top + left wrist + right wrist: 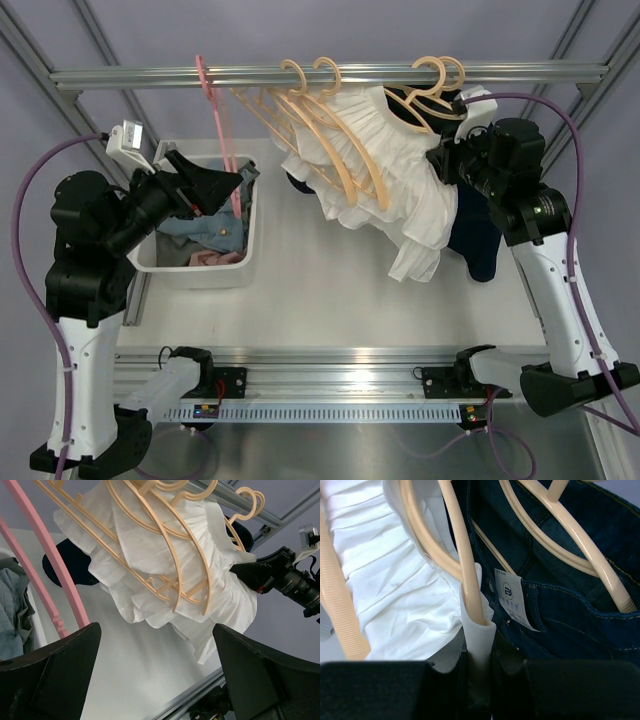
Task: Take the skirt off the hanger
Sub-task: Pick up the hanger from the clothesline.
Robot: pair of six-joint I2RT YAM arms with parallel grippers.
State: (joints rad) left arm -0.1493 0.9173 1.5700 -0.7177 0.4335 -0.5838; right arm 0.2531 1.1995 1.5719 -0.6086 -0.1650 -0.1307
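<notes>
The white pleated skirt (405,180) hangs on beige hangers (350,150) from the rail, beside a dark denim garment (478,240). My right gripper (452,160) is at the skirt's right edge. In the right wrist view it (480,667) is shut on a fold of the white skirt (385,580) that wraps the tip of a beige hanger arm (465,570). My left gripper (215,185) is open and empty above the bin, apart from the skirt. In the left wrist view its jaws stand wide, with the skirt (165,555) ahead of them.
A pink hanger (222,130) hangs at the rail's (150,77) left, over a white bin (205,272) of clothes. The denim (570,615) with its white label sits right behind the pinched fold. Several empty beige hangers crowd the skirt.
</notes>
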